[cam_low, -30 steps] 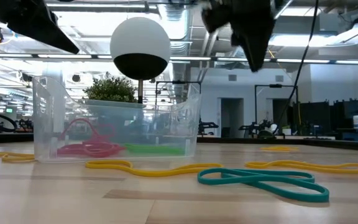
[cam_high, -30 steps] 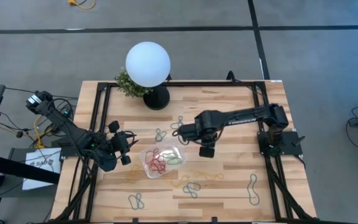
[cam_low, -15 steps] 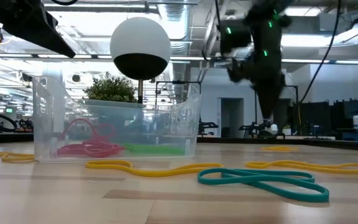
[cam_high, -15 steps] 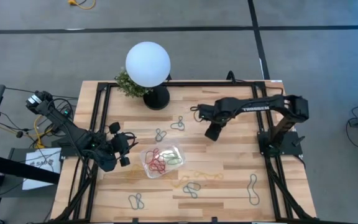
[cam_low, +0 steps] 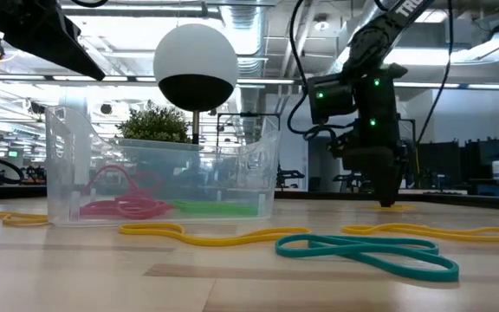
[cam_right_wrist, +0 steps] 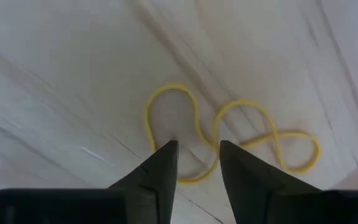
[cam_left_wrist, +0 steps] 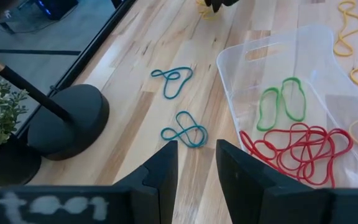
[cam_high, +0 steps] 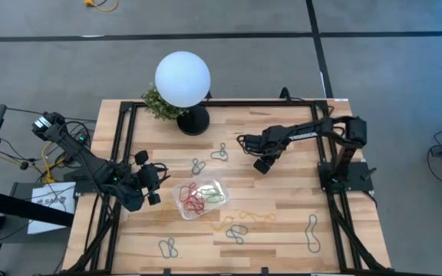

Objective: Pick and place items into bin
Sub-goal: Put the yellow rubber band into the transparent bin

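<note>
The bin (cam_high: 199,198) is a clear tray in the middle of the table, holding red and green loops (cam_left_wrist: 291,140). My right gripper (cam_right_wrist: 194,155) is down at the table top, on the far right of the bin (cam_low: 163,173), and it is open. Its fingers stand on either side of a strand of a yellow figure-eight loop (cam_right_wrist: 229,134) lying flat on the wood. In the low view its tip (cam_low: 388,199) reaches the table. My left gripper (cam_left_wrist: 196,171) waits open, left of the bin (cam_left_wrist: 291,68), above the table.
Loose loops lie flat around the bin: two blue ones (cam_left_wrist: 185,129) (cam_left_wrist: 173,79) on its far side, yellow (cam_high: 244,218) and teal (cam_low: 366,251) ones near it, a grey one (cam_high: 311,232) at the near right. The white globe lamp (cam_high: 183,79) and a plant (cam_high: 158,103) stand at the far edge.
My right gripper has moved away from the bin toward the table's far right, then come down from high above to the table top, over the yellow loop. The left arm, the bin and the loops have stayed in place.
</note>
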